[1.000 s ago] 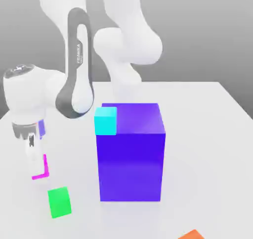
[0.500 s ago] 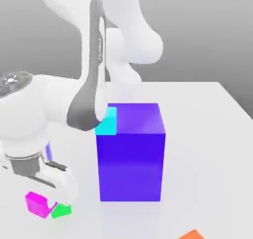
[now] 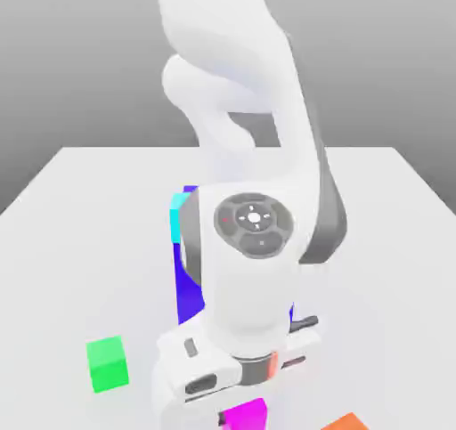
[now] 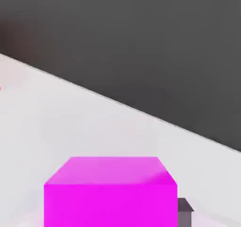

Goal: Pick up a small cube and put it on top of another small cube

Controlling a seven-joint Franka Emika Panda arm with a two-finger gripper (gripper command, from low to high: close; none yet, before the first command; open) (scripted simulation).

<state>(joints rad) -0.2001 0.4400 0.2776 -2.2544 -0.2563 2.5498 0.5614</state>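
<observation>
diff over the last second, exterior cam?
The arm swung from the exterior view's left across to the front, now covering most of the big blue block and the cyan cube. The magenta cube travelled with it, gripped in the pincer, from the left to bottom centre. The green cube, the orange piece and the blue block stayed put.

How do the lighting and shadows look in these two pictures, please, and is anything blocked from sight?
Exterior view: soft, even light, no glare; the arm hides most of the big blue-purple block, the green cube stands unobstructed. Hand view: the magenta cube is evenly lit, its top face paler than its front, against the plain white table.
</observation>
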